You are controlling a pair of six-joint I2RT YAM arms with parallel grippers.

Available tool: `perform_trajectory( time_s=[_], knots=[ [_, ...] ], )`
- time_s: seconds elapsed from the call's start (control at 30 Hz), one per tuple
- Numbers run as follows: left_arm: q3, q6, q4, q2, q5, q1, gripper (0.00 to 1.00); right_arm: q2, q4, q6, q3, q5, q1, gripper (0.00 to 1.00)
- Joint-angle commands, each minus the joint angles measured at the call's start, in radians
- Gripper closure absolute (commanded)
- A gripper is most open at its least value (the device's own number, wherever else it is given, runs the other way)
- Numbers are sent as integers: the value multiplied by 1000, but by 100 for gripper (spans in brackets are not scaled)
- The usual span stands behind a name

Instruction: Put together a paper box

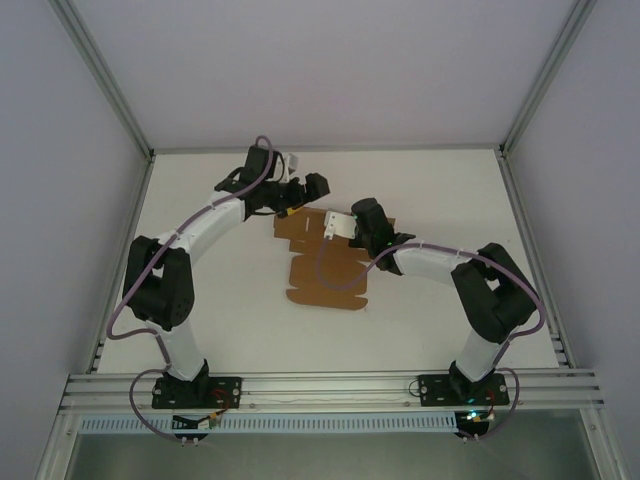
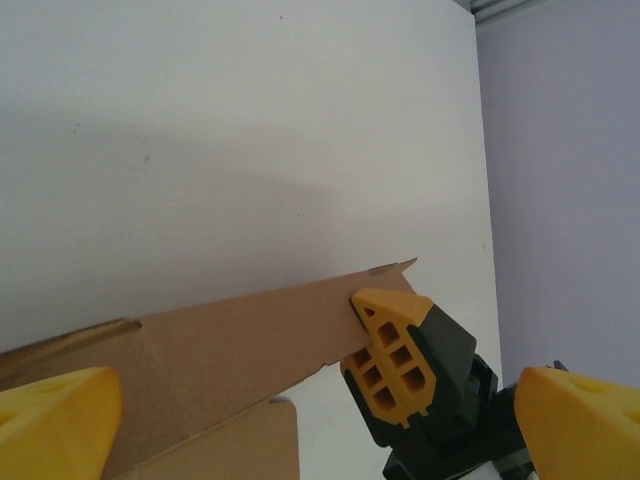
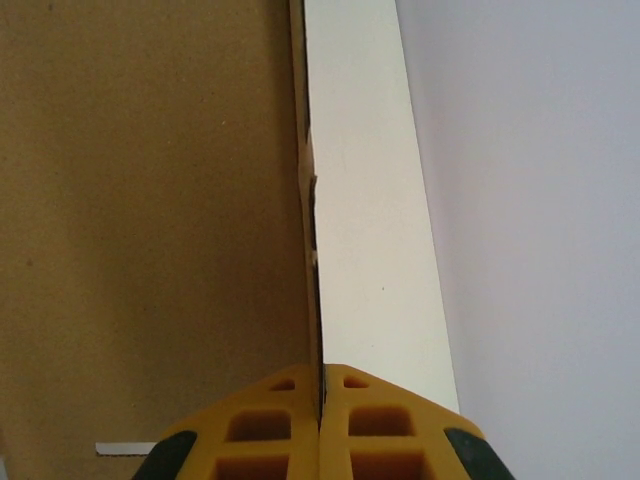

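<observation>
Lying near the middle of the white counter (image 1: 200, 300), the paper box (image 1: 325, 270) is showing as an unfolded brown cardboard sheet with notched flaps, most of it resting flat. Both arms are reaching in over its far end, the left one curving in from the far left and the right one coming across from the right side. The right fingers (image 3: 320, 420) are clenching on the cardboard. Seen from that wrist, their two yellow tips are pressing together with the sheet's thin edge running straight up from between them. The brown face is spreading to the left of that edge, while a strip of counter and the pale wall (image 3: 540, 200) are lying to the right. The left fingers (image 2: 55, 420) are standing spread wide and grasping nothing, one yellow tip sitting at each lower corner of the left wrist view. Between them a long flap (image 2: 230, 340) is standing tilted up off the counter and casting a soft shadow behind it. One yellow tip of the right arm is pressing against that flap's end, just beside its notched corner.
</observation>
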Motion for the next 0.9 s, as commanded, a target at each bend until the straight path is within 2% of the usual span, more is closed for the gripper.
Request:
perform_trajectory(
  time_s=[0.0, 0.1, 0.23, 0.4, 0.47, 0.77, 0.87],
  knots=[
    [-23, 9, -41, 7, 18, -8, 1, -34, 55, 69, 18, 28, 5, 100],
    [-40, 1, -22, 11, 22, -7, 1, -39, 45, 91, 25, 20, 12, 100],
    [-55, -50, 85, 32, 101, -9, 9, -39, 41, 101, 26, -9, 25, 100],
    [-29, -76, 116, 68, 126, -29, 29, -26, 66, 90, 29, -26, 29, 100],
    [-14, -71, 98, 82, 122, -36, 43, -25, 72, 90, 29, -29, 30, 100],
    [8, -78, 96, 108, 120, -55, 92, -31, 78, 92, 15, -29, 37, 100],
    [13, -81, 95, 104, 119, -57, 95, -34, 90, 86, 5, -10, 38, 100]
  ],
)
